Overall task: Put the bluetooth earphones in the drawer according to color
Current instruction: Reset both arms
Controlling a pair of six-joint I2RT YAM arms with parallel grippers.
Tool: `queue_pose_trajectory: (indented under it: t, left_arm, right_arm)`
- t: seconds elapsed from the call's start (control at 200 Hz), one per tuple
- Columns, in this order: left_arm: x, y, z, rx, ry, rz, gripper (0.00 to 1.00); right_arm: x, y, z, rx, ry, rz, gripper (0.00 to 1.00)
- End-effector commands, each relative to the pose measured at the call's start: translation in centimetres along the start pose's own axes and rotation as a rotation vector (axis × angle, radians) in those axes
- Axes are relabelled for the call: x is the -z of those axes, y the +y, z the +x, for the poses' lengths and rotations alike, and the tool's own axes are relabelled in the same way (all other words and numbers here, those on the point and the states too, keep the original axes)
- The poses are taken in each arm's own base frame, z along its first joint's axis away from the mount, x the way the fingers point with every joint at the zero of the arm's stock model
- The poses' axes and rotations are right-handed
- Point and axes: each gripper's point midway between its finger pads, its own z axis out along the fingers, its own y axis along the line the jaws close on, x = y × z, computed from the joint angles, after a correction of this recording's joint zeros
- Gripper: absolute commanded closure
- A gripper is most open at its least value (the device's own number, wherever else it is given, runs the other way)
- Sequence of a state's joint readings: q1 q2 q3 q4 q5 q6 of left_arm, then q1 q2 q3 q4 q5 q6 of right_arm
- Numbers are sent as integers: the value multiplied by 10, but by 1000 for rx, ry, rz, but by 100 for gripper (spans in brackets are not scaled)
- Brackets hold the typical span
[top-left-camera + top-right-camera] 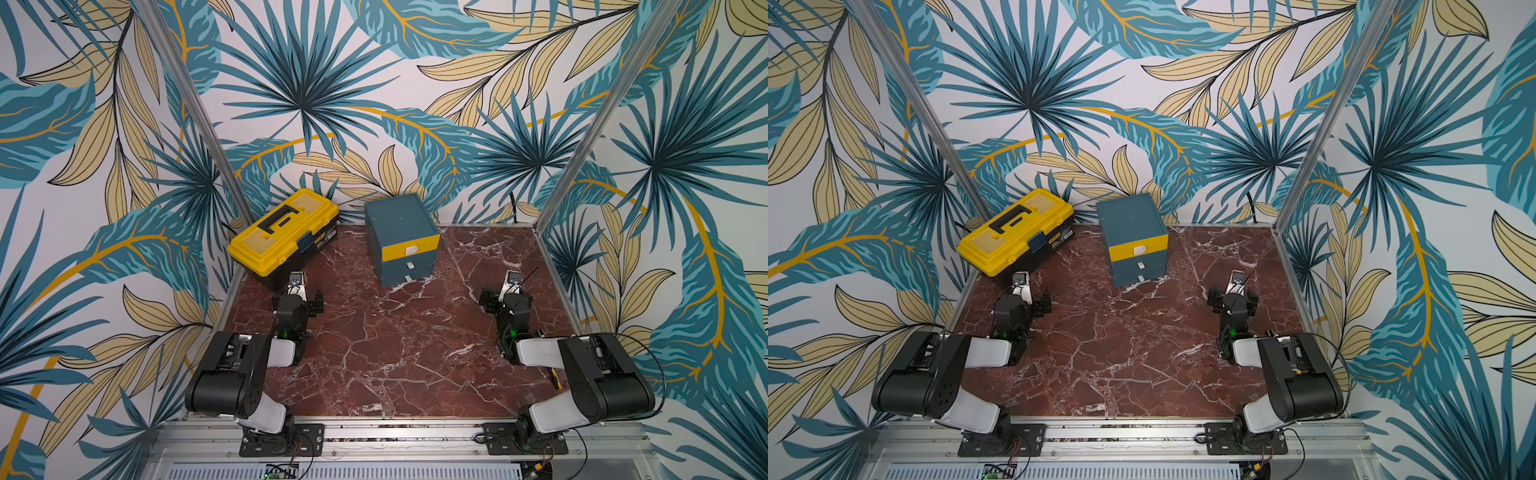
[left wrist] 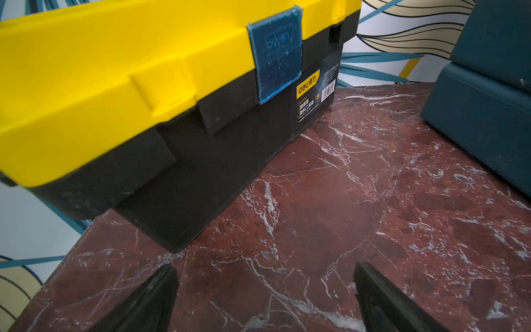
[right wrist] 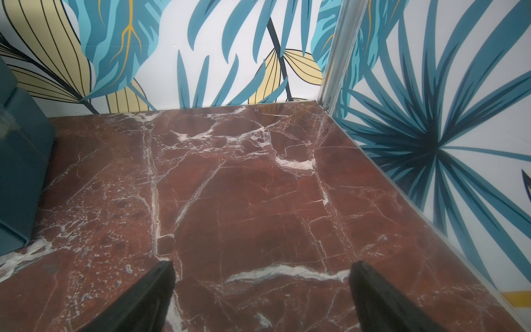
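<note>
By the left edge of the red-brown, white-veined marble-patterned tabletop (image 1: 395, 357), the left gripper (image 2: 264, 267) hangs low. Its black jaws are spread wide, with only bare surface between them. Toward the right edge, the right gripper (image 3: 262, 263) is spread just as wide and holds nothing.

Farther back, about midway along the far edge, stands the dark teal boxy plastic chest of three drawers (image 1: 401, 224). It is upright and turned slightly askew to that edge. Its top drawer (image 1: 395, 254) has a yellow front and the lower two drawers (image 1: 395, 276) are teal. Each carries a small white tab pull (image 1: 412, 249), and all three sit pushed in.

In the far left corner, apart from the chest, sits a yellow-lidded black plastic toolbox (image 1: 282, 245) with a black handle (image 1: 279, 220) lying flat on its lid. Its blue latch (image 2: 277, 57) is embossed "deli". A black-and-yellow label (image 2: 309, 95) reads "deli" beside Chinese characters, with a barcode (image 2: 327, 91) next to it. The finer print is too small to read.
</note>
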State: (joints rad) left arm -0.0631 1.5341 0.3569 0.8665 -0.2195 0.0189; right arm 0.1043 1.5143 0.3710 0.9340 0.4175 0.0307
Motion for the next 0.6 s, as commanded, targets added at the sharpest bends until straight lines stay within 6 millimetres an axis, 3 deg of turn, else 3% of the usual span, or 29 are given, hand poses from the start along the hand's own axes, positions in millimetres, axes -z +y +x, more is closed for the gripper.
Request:
queue_pose_trajectory:
  t: [0.0, 0.596]
  left_arm:
    - [-3, -5, -16, -6, -23, 21, 0]
    - [-4, -5, -17, -7, -27, 20, 0]
  right_arm:
    - [-1, 0, 0, -14, 6, -2, 1]
    - [-2, 0, -1, -17, 8, -7, 1]
